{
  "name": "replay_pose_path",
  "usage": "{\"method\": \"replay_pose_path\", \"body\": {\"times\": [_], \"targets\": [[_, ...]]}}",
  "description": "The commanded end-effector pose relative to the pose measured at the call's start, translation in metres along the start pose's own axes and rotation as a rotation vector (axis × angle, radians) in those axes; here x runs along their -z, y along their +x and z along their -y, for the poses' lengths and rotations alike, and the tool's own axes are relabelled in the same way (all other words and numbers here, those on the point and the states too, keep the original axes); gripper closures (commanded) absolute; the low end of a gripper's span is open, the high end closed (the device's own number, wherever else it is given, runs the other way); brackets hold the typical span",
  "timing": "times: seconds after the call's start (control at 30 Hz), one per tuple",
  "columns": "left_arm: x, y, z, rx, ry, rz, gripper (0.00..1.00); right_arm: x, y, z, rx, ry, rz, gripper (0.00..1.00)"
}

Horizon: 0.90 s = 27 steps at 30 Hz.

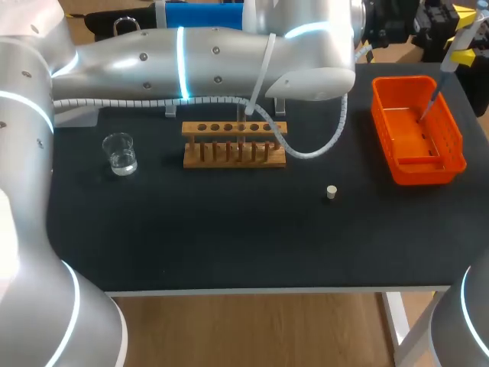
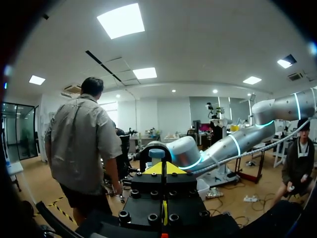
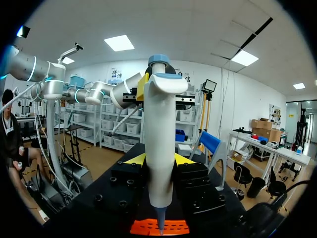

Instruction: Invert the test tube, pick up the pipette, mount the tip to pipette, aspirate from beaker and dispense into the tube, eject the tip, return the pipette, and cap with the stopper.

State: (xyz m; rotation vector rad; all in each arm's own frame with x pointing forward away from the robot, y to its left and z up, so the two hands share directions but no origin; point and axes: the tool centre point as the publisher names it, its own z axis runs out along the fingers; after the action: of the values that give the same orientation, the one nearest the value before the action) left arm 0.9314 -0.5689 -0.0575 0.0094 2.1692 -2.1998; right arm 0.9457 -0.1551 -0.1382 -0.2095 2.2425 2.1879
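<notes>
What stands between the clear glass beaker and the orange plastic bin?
The wooden test tube rack stands between the clear glass beaker and the orange plastic bin, as the head view shows.

No legible text, label, brand, number or sign. Pipette [image 3: 159,148], beaker [image 1: 120,153], wooden rack [image 1: 234,128], orange bin [image 1: 422,173], stopper [image 1: 331,192]: any print too small or blurred to read.
</notes>
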Motion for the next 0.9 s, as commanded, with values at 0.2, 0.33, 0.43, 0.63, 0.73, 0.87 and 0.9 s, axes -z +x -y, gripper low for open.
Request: {"method": "replay_pose_path", "body": {"times": [0.2,0.33,0.43,0.63,0.73,0.87,0.9], "targets": [[0.0007,-0.0012,-0.0119,0.010,0.001,-0.006,1.00,-0.0007,-0.0008,-0.0070,0.001,0.002,-0.002,1.00],[0.0006,-0.0017,-0.0145,0.016,0.000,-0.008,1.00,-0.0007,-0.0008,-0.0070,0.001,0.002,-0.002,1.00],[0.0006,-0.0019,-0.0164,0.021,-0.002,-0.010,1.00,-0.0007,-0.0008,-0.0070,0.001,0.002,-0.002,1.00],[0.0005,-0.0023,-0.0185,0.029,-0.004,-0.010,1.00,-0.0007,-0.0008,-0.0070,0.001,0.002,-0.002,1.00],[0.0004,-0.0025,-0.0185,0.029,-0.002,-0.009,1.00,-0.0007,-0.0008,-0.0070,0.001,0.002,-0.002,1.00],[0.0016,-0.0027,-0.0140,0.021,0.006,-0.003,1.00,-0.0007,-0.0008,-0.0070,0.001,0.002,-0.002,1.00],[0.0019,-0.0029,-0.0129,0.018,0.006,-0.001,1.00,-0.0007,-0.0008,-0.0070,0.001,0.002,-0.002,1.00]]}}
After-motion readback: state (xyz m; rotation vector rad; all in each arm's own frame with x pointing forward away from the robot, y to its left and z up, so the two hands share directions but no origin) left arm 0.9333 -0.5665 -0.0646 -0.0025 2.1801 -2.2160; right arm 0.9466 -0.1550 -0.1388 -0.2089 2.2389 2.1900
